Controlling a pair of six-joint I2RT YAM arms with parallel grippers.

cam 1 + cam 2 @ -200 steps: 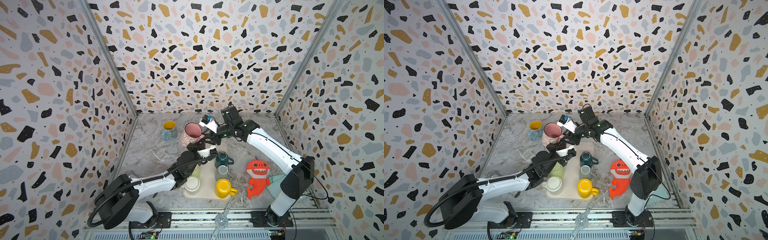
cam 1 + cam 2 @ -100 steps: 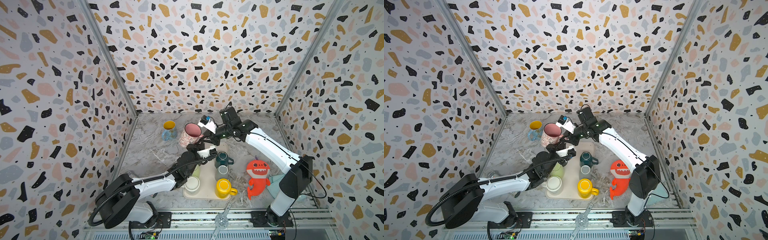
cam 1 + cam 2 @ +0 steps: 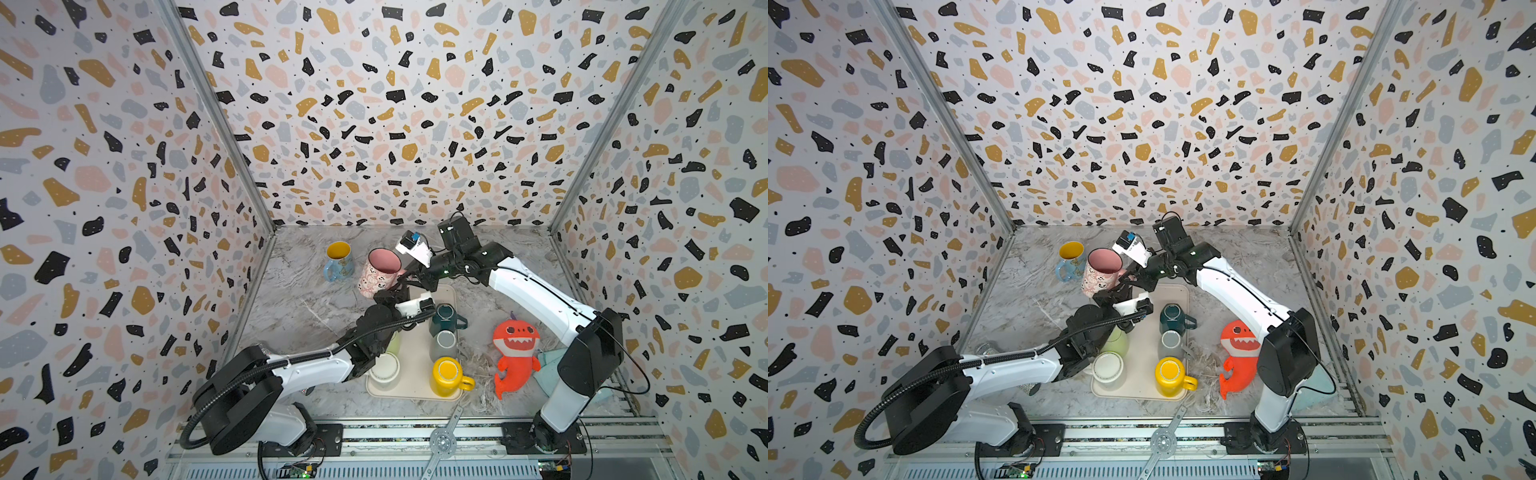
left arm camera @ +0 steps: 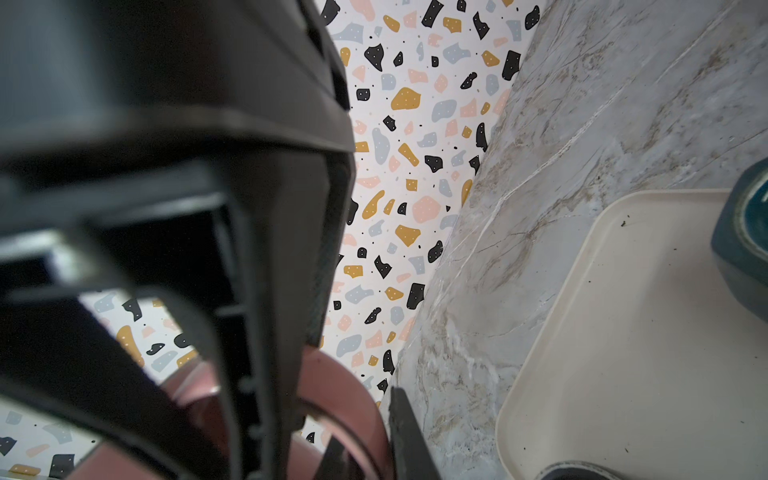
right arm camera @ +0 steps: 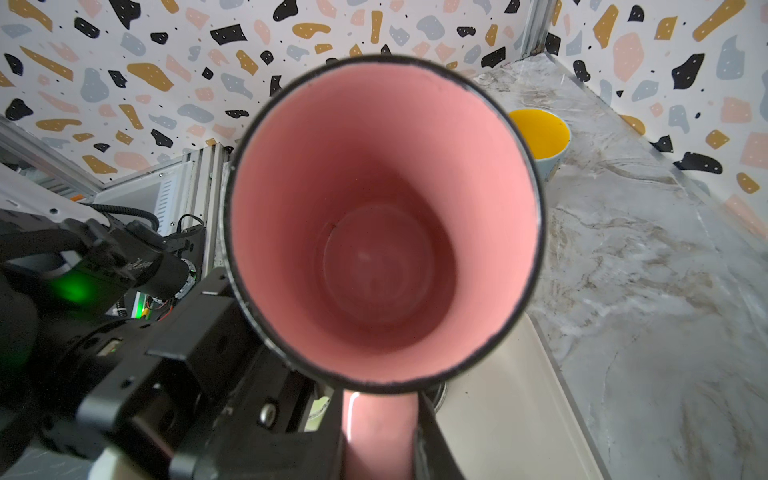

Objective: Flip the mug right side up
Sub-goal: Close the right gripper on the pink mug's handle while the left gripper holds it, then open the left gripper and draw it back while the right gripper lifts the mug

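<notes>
The pink mug (image 3: 379, 272) leans almost upright over the counter (image 3: 307, 307), mouth up; the right hand (image 3: 409, 277) clamps its handle; the left hand (image 3: 390, 296) sits at its handle too, grip not clear.

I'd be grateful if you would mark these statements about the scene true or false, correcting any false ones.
1. The pink mug has its mouth facing upward. True.
2. The right gripper has its jaws on either side of the pink mug's handle. True, as the right wrist view shows.
3. The yellow mug stands on the bare table, off the tray. False: it stands on the tray, at a near corner.
4. The red shark plush lies to the left of the tray. False: it lies to its right in both top views.
5. The blue mug with the yellow inside stands upright on the table. True.
</notes>
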